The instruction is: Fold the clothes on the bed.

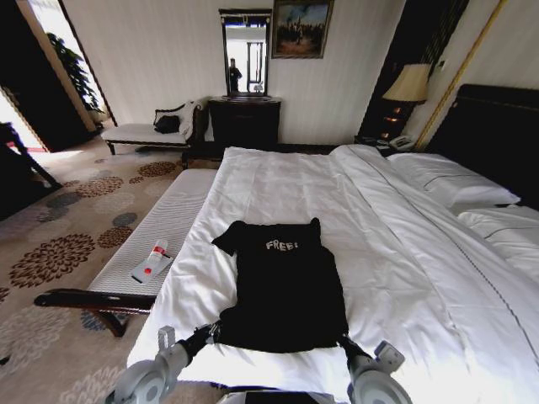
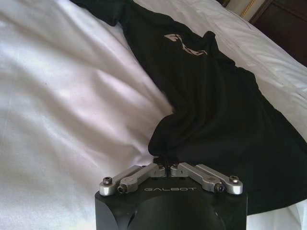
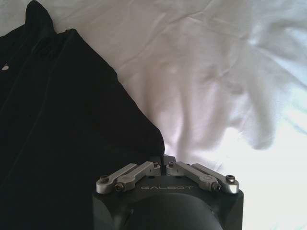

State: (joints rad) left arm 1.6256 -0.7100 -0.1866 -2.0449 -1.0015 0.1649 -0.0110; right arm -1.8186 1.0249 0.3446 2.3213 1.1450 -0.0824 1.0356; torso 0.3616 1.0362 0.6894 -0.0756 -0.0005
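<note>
At the near edge of the bed [image 1: 278, 181], the left gripper [image 1: 212, 332] pinches the left hem corner of the black T-shirt [image 1: 282, 286], its jaws drawn together on the fabric; the right gripper [image 1: 345, 341] is clamped the same way on the right hem corner. In both wrist views the word "GALBOT" reads in pale letters across each gripper body, just below the closed fingers. The shirt lies flat on the white duvet [image 1: 396, 261], hem toward the robot and collar away, with white "FREE" lettering across the chest. Open white bedding surrounds it on all sides, widest to the right and beyond the collar. Just left of the bed, a long white-cushioned bench [image 1: 156, 227] carries a small red-and-white tube [image 1: 152, 259] near its near end; patterned carpet [image 1: 59, 244] stretches beyond. Pillows [image 1: 450, 181] lie at the right against the dark headboard [image 1: 493, 135]. A lit lamp [image 1: 408, 84] and a framed painting [image 1: 301, 28] mark the far wall.
</note>
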